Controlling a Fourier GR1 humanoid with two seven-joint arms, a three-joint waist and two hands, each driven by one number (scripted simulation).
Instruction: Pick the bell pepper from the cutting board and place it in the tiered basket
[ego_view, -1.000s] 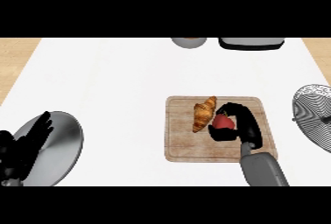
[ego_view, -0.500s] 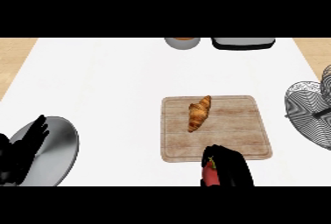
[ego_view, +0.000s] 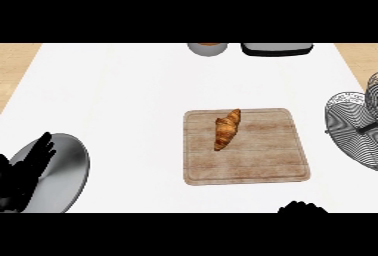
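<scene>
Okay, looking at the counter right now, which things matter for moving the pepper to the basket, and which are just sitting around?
Belongs to the job:
cutting board
tiered basket
right robot hand, barely showing at the lower edge
(the bell pepper itself is not visible)

Just lying about:
croissant on the board
grey plate
left robot hand, resting

Two black hands in view, nothing more of the body. Left hand at the lower left edge: matte black all over, slim fingers with rounded tips, segmented outline, no markings, screws or cables to be made out. Right hand at the bottom edge, right of centre: only a small black bumpy outline of finger tops showing, same flat black, no detail readable. No grey forearm visible on either side.
</scene>
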